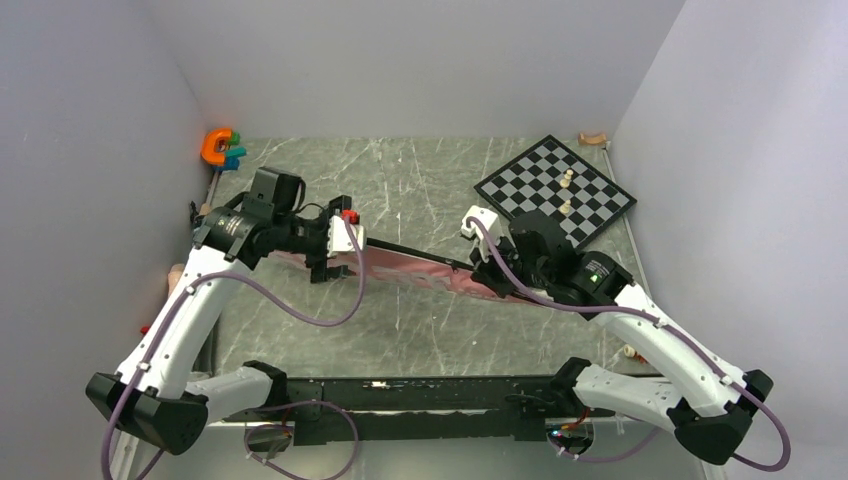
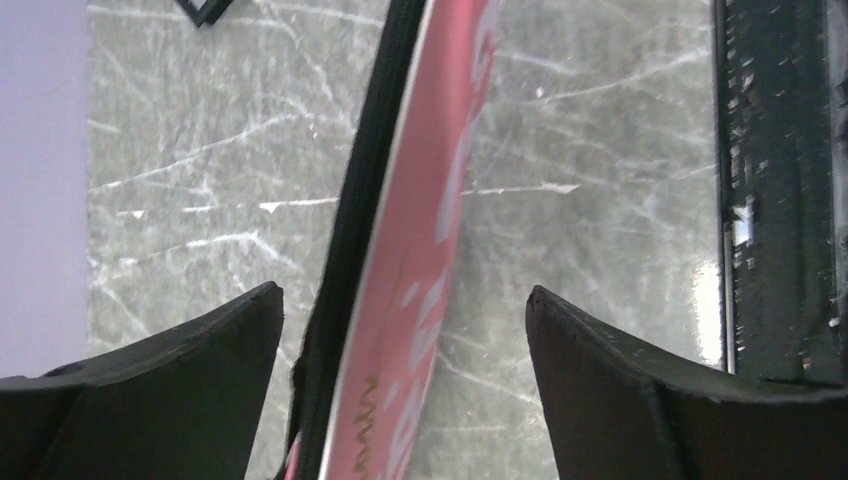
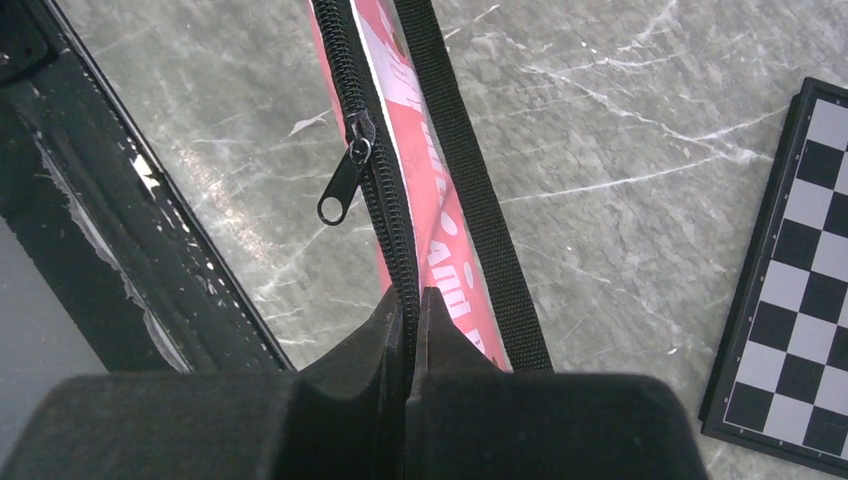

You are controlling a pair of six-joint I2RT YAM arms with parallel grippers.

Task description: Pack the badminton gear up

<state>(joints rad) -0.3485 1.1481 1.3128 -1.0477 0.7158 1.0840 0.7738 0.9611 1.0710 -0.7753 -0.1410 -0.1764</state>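
Observation:
The pink racket bag [image 1: 420, 268] stands on edge across the table's middle between my two grippers, its black strap [image 3: 470, 190] along it. My left gripper [image 1: 330, 262] is open and straddles the bag's left end; in the left wrist view the bag [image 2: 420, 260] runs between the spread fingers [image 2: 400, 300] without touching either. My right gripper [image 1: 490, 272] is shut on the bag's black zipper edge [image 3: 385, 235]; the zipper pull [image 3: 340, 190] hangs just ahead of the fingertips [image 3: 410, 297]. No rackets, shuttlecocks or tube show.
A black-and-white chessboard [image 1: 555, 190] [image 3: 790, 290] with pale pieces lies at the back right, its corner near my right gripper. An orange C-shaped toy [image 1: 218, 147] sits at the back left. The black rail [image 1: 420, 385] runs along the near edge.

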